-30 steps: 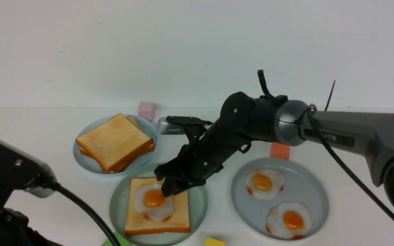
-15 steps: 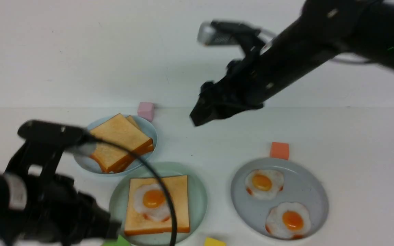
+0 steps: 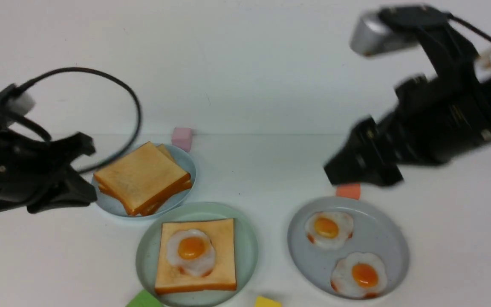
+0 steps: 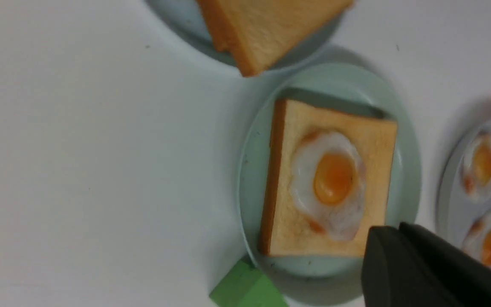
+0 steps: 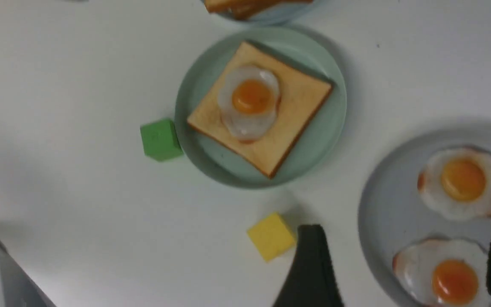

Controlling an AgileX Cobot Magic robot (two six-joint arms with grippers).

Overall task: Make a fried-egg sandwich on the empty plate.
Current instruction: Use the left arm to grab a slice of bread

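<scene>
Closest to the robot, on the white table (image 3: 271, 170), a green block (image 3: 143, 299) and a yellow block (image 3: 267, 302) sit by the near rim of the mint-green plate (image 3: 247, 249). On that plate lies the half-built sandwich (image 3: 222, 266): one toast slice lying flat with a fried egg (image 3: 191, 252) on top, and no upper slice yet. To the right, well apart, a grey-blue plate (image 3: 382, 238) carries two spare eggs (image 3: 329, 229). The right gripper (image 5: 407, 230) hangs high over that side, jaws spread wide and holding nothing.

Just beyond the mint-green plate and to its left, a light-blue plate (image 3: 107, 204) holds the toast pile (image 3: 141, 177). Its slices lie flat, with one corner pointing toward the sandwich. The left gripper (image 4: 388, 232) hovers beside that pile, on its left, jaws pressed together and empty. Farther back stand an orange block (image 3: 348, 191) and a pink block (image 3: 182, 137).

The next step, as I judge it, is capping the egg, and that turns on the pile. It lies directly to the right of the left gripper and is much nearer to it than to the right one. Those jaws would need to part first, then take the top slice by an edge and carry it a short way toward the robot.
</scene>
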